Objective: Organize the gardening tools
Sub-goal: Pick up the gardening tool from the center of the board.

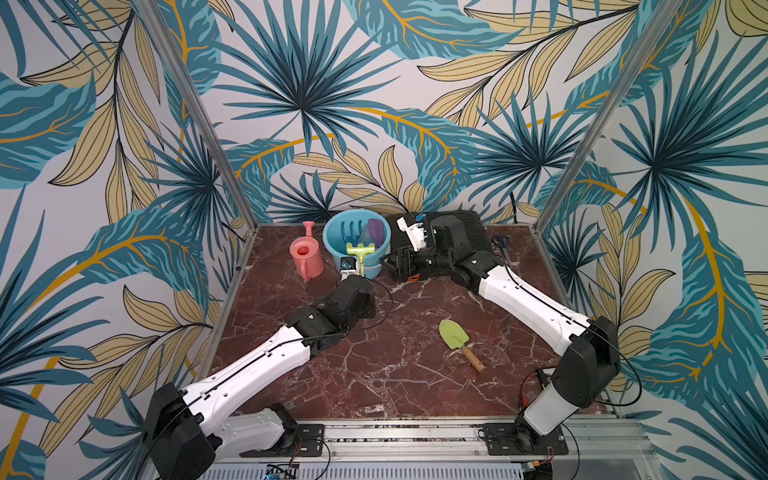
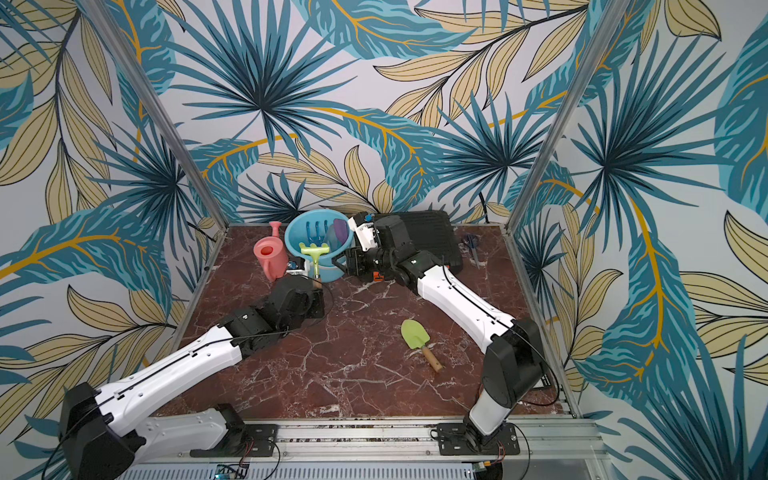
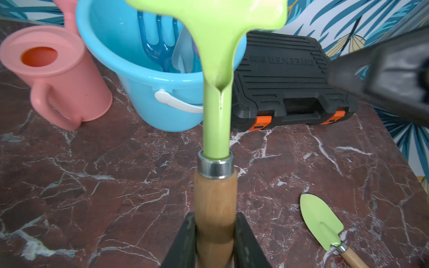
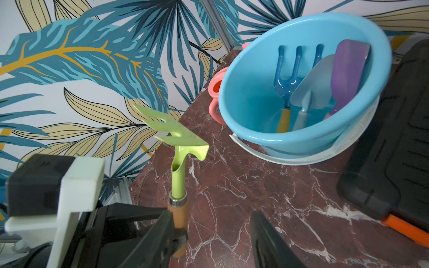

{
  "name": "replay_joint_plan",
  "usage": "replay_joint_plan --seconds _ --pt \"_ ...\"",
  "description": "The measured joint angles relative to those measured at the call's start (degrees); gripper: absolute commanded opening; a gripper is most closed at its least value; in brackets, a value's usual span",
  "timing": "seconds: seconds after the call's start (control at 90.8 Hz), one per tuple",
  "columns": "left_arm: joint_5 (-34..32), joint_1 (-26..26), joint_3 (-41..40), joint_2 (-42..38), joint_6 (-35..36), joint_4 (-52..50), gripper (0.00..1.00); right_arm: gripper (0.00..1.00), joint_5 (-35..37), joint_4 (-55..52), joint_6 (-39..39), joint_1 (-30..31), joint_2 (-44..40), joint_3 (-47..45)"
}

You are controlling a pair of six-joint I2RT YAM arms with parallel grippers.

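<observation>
Nearest me, one lime metal trowel with a wooden handle [image 1: 454, 336] lies flat on the red marble table [image 1: 374, 374] on the right arm's side, blade toward the back. Beyond it the left gripper [image 3: 214, 220] pinches the wooden handle of the one green hoe [image 3: 216, 130], held upright, head up, just before the single blue plastic bucket [image 1: 374, 269]. I'd judge the drop goes forward over its rim, while the right gripper [image 4: 212, 222] hangs spread and empty beside it. Inside lean three tools, a blue fork-rake [image 4: 286, 81], a pale blue trowel [image 4: 311, 90] and a purple scoop [image 4: 348, 72], with one pink watering can [image 1: 307, 257] alongside.
</observation>
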Motion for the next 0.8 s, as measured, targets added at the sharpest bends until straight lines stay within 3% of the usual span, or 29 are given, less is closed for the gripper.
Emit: replay_joint_plan --seconds 0.463,0.804 --pt "2.7 -1.9 0.0 1.4 1.4 2.3 0.04 0.37 -2.0 3.2 5.4 -0.3 0.2 0.1" --pt "1.7 -2.1 0.0 1.4 0.3 4.2 0.04 0.37 -3.6 6.9 10.4 -1.4 1.5 0.1"
